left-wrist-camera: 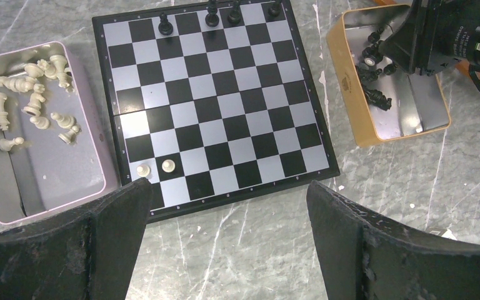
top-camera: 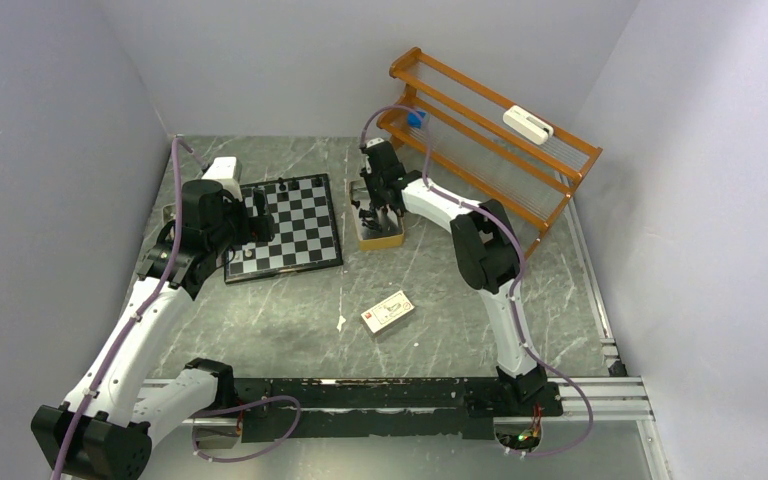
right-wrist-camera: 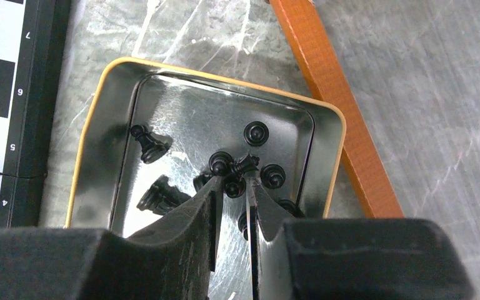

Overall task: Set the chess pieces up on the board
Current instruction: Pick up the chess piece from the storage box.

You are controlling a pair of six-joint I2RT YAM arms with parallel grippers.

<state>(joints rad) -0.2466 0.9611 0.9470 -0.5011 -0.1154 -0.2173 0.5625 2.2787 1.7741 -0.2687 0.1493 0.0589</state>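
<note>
Right fingers (right-wrist-camera: 197, 215) are part open around a black piece (right-wrist-camera: 233, 186) in the tin (right-wrist-camera: 115, 137); left fingers (left-wrist-camera: 115, 215) spread wide above the board (left-wrist-camera: 225, 106).

A smooth, grey-veined stone-like table (left-wrist-camera: 237, 262) is seen. A mirror-bright metal lining is shown by the tin (right-wrist-camera: 181, 106) at 3 o'clock of the satin board (left-wrist-camera: 212, 100); glossy black pieces (right-wrist-camera: 150, 145) are reflected in it. Matt, scuffed fingers (left-wrist-camera: 375, 250) are borne by the left tool (left-wrist-camera: 228, 203)
</note>
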